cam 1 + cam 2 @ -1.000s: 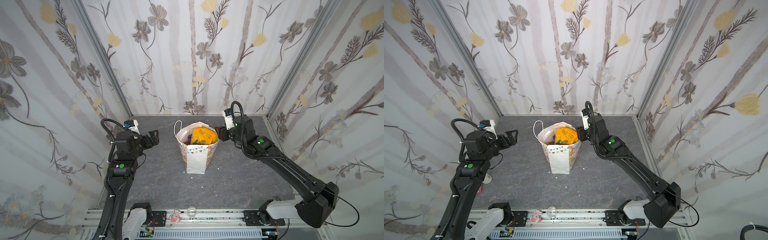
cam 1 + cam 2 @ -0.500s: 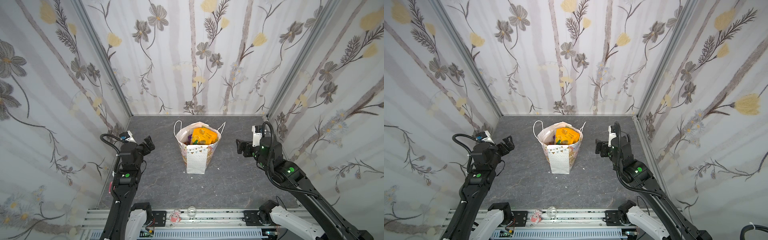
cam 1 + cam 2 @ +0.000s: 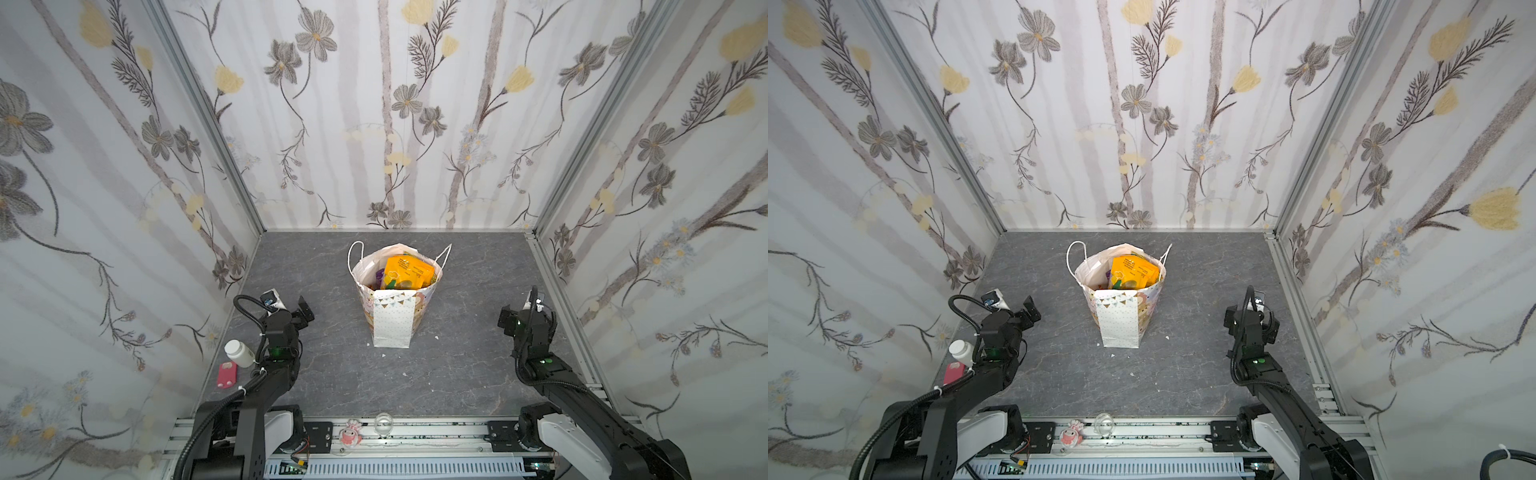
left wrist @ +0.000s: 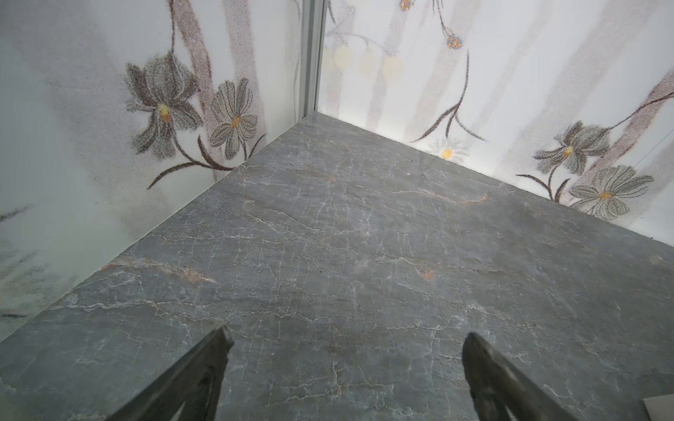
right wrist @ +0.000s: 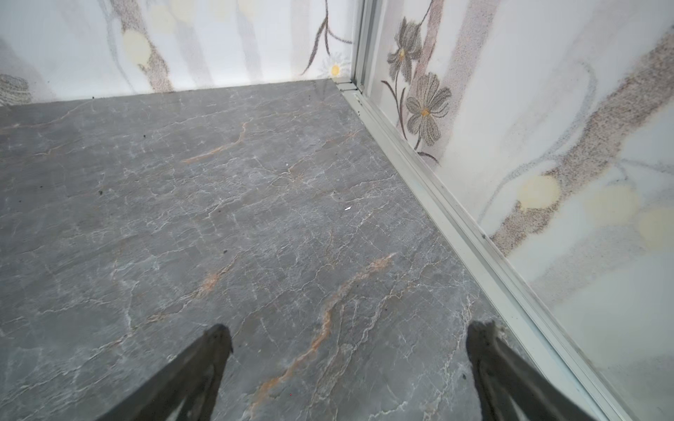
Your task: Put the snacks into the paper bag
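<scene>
Mid-table: bag (image 3: 392,320), upright, mouth open, well apart from both arms. Inside it: snacks (image 3: 409,272), an orange one on top, bits of purple and green beside it, heap nearly to the top. No loose packet seen on table (image 3: 457,374) in both top views. Task probably done or close to it.

Left gripper (image 4: 346,342): jaws wide apart, nothing between, bare table below. Right gripper (image 5: 350,339): same, wide apart and empty, close to right wall (image 5: 547,182).

Handling, as a guess:
- Packets light, crinkly, slick film, soft inside. Easy to crush, or to squirt out of a hard pinch.
- Best taken by a crimped end seal or across a flat face, with a gentle squeeze.
- Bag thin paper, light, likely tippy with the load so high. No bumping of its mouth or handles (image 3: 352,245).
- If moved at all, take by the handles, not the side panels.

Room:
- Plenty of open table on both sides of the bag and in front of it.
- Tighter behind it, toward back wall (image 3: 395,145).
- Bottle (image 3: 239,353) and pink item (image 3: 226,374) tucked by left wall (image 3: 124,249), beside the left arm. Not task things; leave alone.
- Walls on three sides, rail (image 3: 415,432) along the front edge. Keep swings inside.
- Few white crumbs (image 3: 436,336) near the bag's foot, no bother.
</scene>
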### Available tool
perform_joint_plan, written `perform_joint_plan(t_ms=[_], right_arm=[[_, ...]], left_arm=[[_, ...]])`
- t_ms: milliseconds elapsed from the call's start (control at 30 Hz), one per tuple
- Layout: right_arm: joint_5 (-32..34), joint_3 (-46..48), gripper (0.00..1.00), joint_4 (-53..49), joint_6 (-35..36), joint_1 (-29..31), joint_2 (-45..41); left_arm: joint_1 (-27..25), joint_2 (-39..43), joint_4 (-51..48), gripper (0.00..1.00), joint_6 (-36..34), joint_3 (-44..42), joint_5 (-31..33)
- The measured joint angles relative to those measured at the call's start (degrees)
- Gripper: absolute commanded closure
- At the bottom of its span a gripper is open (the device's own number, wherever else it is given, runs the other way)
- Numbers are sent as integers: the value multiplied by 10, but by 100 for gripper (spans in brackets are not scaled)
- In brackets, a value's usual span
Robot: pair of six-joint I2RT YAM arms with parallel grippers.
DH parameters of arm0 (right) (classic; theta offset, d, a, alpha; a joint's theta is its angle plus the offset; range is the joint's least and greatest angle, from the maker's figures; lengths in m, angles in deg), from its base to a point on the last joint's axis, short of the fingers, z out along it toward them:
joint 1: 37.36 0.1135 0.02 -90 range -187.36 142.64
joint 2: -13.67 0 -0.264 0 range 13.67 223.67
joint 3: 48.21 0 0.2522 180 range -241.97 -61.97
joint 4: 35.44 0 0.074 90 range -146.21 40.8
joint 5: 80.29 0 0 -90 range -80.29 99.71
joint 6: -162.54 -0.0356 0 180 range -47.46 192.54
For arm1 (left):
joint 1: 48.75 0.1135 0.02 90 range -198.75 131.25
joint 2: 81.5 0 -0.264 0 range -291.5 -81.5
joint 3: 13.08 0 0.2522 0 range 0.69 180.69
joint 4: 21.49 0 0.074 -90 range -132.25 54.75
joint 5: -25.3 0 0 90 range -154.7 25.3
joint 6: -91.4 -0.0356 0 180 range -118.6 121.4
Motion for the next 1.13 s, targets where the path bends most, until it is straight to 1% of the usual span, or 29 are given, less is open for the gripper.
perform_joint_plan(t_ms=[100,133,200,267,333,433,500,567,633,800,1133], right_arm=[[-3,60,0,142,12,-26,28],[-14,79,0,196,15,-36,49],[-31,91,0,272,20,-45,102],[-57,91,2,354,28,-47,163],[-87,91,0,437,43,-47,227],[-105,80,0,513,54,-47,291],[-106,66,0,557,59,-47,336],[-111,49,0,546,62,-47,342],[-137,33,0,561,63,-55,344],[-158,30,0,558,63,-62,347],[-176,30,0,558,64,-62,348]], left_arm=[[1,-52,102,0,-3,-20,-23],[1,-74,134,0,-6,-23,-37],[1,-118,184,0,-14,-20,-56],[1,-155,212,0,-17,-6,-71],[0,-185,237,0,-27,10,-84],[-10,-227,273,0,-38,18,-99],[-16,-235,279,0,-46,17,-110],[-17,-235,291,0,-49,17,-110],[-17,-236,299,0,-51,17,-110],[-17,-236,304,0,-57,17,-110],[-17,-236,308,0,-57,17,-110]])
